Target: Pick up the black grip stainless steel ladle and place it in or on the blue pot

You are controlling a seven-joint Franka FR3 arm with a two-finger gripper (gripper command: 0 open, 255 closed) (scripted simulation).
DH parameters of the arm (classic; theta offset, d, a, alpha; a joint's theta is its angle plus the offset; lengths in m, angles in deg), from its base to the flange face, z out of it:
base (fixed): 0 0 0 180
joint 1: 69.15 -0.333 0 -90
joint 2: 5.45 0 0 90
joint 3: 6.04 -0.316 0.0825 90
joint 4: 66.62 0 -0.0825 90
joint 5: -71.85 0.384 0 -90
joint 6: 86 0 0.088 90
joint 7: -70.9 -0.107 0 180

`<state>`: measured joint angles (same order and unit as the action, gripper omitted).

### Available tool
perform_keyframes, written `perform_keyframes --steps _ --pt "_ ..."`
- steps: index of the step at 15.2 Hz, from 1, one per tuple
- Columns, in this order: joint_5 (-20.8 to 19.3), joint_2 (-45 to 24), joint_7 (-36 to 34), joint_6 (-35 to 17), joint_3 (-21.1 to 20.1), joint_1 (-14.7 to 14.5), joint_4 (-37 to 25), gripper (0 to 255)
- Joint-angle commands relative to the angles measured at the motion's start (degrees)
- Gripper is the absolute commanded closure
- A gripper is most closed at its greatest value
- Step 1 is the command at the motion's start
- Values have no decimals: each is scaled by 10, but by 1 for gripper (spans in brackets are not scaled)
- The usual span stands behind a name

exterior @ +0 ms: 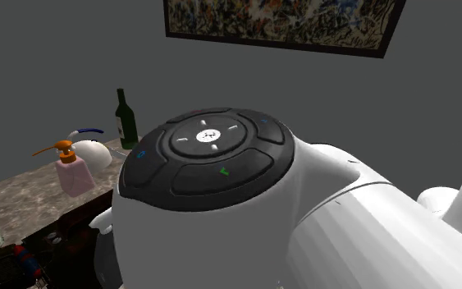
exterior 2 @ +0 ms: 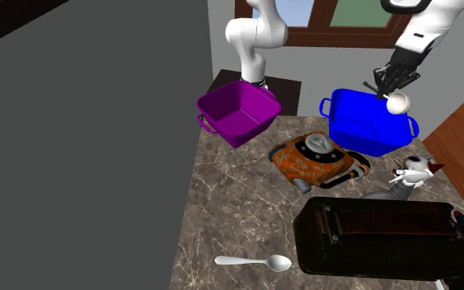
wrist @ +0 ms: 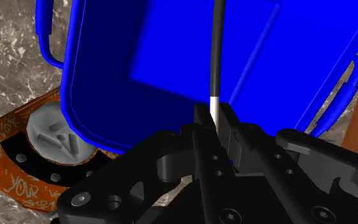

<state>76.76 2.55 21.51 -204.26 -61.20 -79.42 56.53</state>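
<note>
Currently gripper (exterior 2: 393,85) clenched on ladle (exterior 2: 398,102), above pot (exterior 2: 362,132). Second exterior view: bowl hangs at 6 o'clock from gripper, handle points toward 9 o'clock, across pot's opening. Lowering should land it inside.

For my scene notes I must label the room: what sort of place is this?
Most likely a home kitchen: a stone countertop holds a blue pot, a purple pot and a spoon, with a green bottle and a pink soap dispenser too.
</note>
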Motion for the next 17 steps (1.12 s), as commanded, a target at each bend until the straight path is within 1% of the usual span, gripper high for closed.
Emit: perform_keyframes --steps 1,9,13,14,17 --pt "-22 -25 -29 -8 -17 1 -9 255" --pt "-69 -73 -66 -69 -29 2 26 255" --pt "-102 -103 -91 -98 -30 -1 40 255" --pt "-121 -119 -104 -111 -29 -3 46 255" --pt "-120 -119 -104 -111 -28 -4 46 255"
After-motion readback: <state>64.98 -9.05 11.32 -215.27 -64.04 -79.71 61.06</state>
